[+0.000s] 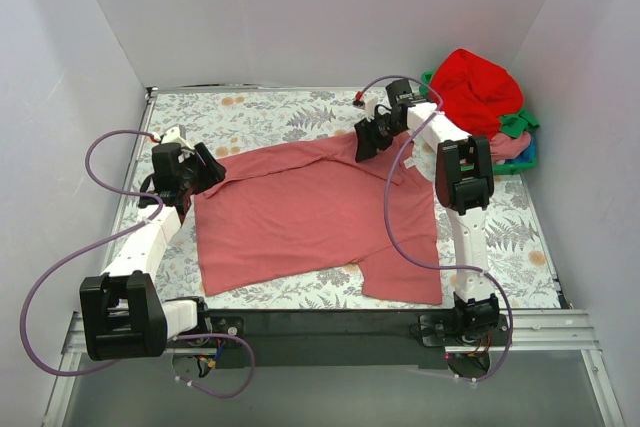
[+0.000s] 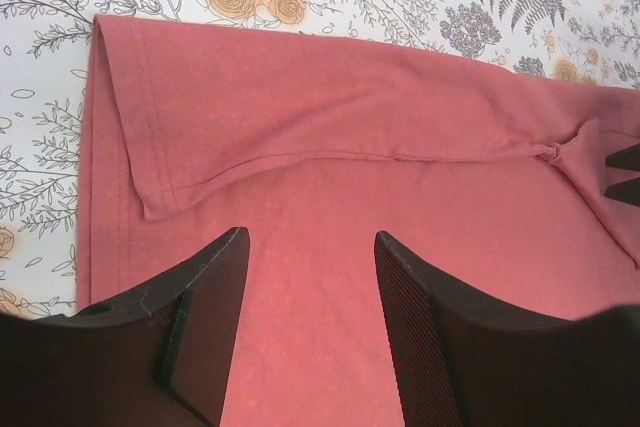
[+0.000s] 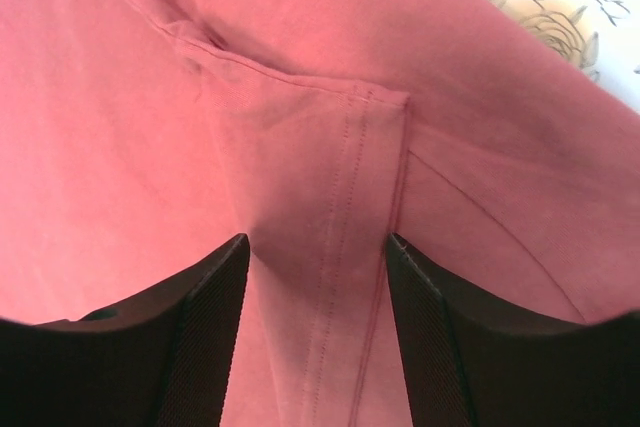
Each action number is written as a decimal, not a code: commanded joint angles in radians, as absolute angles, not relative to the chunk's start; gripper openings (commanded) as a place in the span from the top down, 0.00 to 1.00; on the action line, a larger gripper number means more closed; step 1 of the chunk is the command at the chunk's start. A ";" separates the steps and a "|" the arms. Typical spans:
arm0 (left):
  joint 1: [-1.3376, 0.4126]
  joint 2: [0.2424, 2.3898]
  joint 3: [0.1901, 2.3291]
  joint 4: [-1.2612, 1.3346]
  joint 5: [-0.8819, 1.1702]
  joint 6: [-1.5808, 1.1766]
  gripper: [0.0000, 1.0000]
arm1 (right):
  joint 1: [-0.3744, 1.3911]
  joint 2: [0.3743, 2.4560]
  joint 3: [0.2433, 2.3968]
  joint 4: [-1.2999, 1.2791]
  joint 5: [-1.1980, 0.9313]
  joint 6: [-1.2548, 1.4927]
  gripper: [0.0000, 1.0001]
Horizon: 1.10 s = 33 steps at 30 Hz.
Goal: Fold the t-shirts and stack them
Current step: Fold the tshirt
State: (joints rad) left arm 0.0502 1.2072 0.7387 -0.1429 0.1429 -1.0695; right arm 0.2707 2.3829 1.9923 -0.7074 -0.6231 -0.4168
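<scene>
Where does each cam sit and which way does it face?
Top external: above, behind the robot, looking down at table and rose-pink shirt; left arm, right arm show.
Left wrist: on left hand, facing across shirt's folded edge; its fingers show.
Right wrist: on right hand, close above shirt hem; its fingers show.
Shared: the shirt, all three.

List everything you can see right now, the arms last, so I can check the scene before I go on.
rose-pink t-shirt: one, dusty rose, spread flat mid-table, far edge folded over
red t-shirt: one, bright red, heaped on top of the basket
green t-shirt: one, green, under the red one
pink t-shirt: one, pink, lowest visible in the basket
basket: one, green-blue, far right corner
tablecloth: one, white floral, covering the table
left gripper: one, black, open over the shirt's left edge
right gripper: one, black, open over the shirt's far right sleeve
</scene>
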 commanded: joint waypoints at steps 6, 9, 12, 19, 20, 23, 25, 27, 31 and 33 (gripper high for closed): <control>0.044 1.203 0.730 -0.138 0.147 -1.057 0.48 | 0.267 2.387 2.019 -0.719 -0.607 -0.406 0.52; 0.044 1.203 0.730 -0.140 0.149 -1.057 0.48 | 0.268 2.384 2.025 -0.719 -0.603 -0.408 0.55; 0.043 1.203 0.730 -0.138 0.149 -1.057 0.48 | 0.267 2.382 2.043 -0.718 -0.586 -0.413 0.54; 0.040 1.206 0.730 -0.137 0.150 -1.057 0.48 | 0.275 2.405 2.060 -0.719 -0.565 -0.417 0.51; 0.041 1.207 0.729 -0.137 0.150 -1.057 0.48 | 0.278 2.410 2.059 -0.721 -0.563 -0.419 0.51; 0.041 1.209 0.729 -0.137 0.150 -1.058 0.48 | 0.287 2.419 2.054 -0.719 -0.563 -0.422 0.51; 0.040 1.209 0.730 -0.137 0.152 -1.058 0.48 | 0.291 2.422 2.048 -0.719 -0.565 -0.423 0.51; 0.041 1.210 0.729 -0.137 0.150 -1.057 0.48 | 0.298 2.422 2.037 -0.722 -0.569 -0.428 0.52; 0.041 1.210 0.729 -0.135 0.152 -1.058 0.48 | 0.302 2.404 2.017 -0.718 -0.577 -0.437 0.61; 0.041 1.210 0.730 -0.133 0.152 -1.058 0.48 | 0.305 2.393 2.016 -0.719 -0.575 -0.439 0.69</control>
State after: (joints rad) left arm 0.0452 1.2167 0.7326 -0.1425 0.1463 -1.0695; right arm 0.2890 2.4046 2.0190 -0.7059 -0.5636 -0.4267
